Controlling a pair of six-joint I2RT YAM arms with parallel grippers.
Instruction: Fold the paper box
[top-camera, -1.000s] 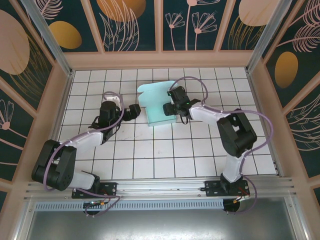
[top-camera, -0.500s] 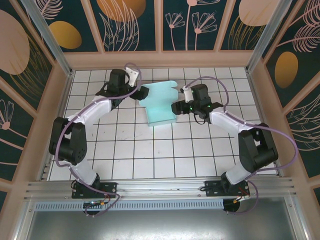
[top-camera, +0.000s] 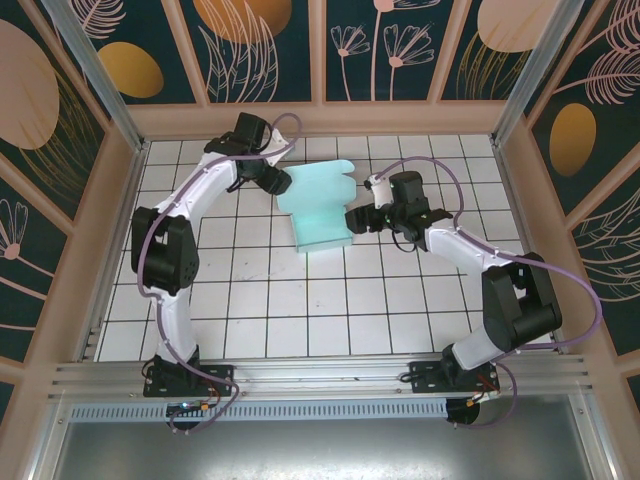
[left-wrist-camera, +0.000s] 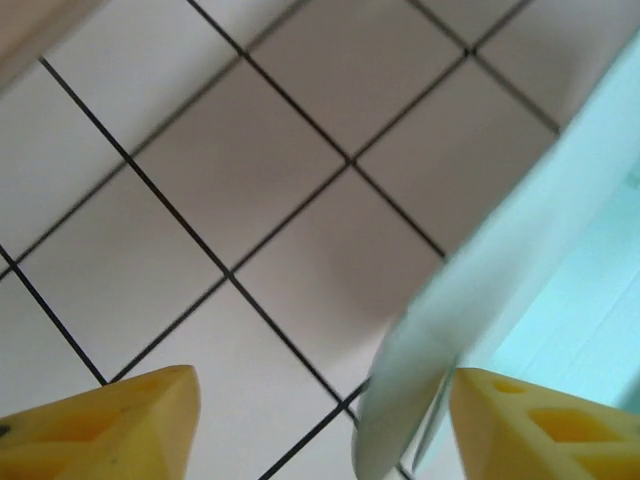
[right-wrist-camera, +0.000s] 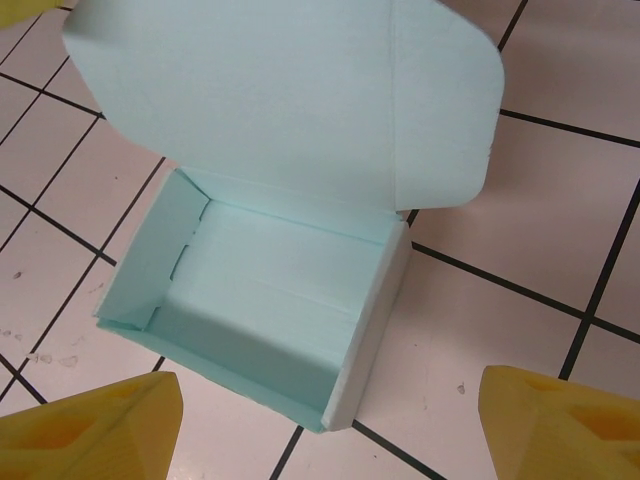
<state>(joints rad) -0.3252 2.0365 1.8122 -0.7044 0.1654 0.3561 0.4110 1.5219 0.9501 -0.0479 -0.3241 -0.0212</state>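
Mint card, top view: paper box sits mid-far on the tiled worktop, betw. the two arms. Tray is formed, lid is open toward the far side.
Left gripper, top view: left gripper is at the lid's left edge. Touching or just beside, can't tell.
Right gripper, top view: right gripper is just beside the box's right wall.
Left wrist view: yellow fingers stand apart. Lid edge runs in betw. them, close to one finger. Jaws open, nothing clamped.
Right wrist view: tray is empty w/ walls upright. Lid stands back, free corners rounded. Fingers are spread wide w/ nothing betw. them, so open.
Handling (est.): v. light, thin, bendy. Creases easily and prob. slides on the tile if pushed w/o bracing.
Hold (est.): pinch the lid near its free edge, not at the hinge crease. Steady a side wall w/ the other gripper, light squeeze only.
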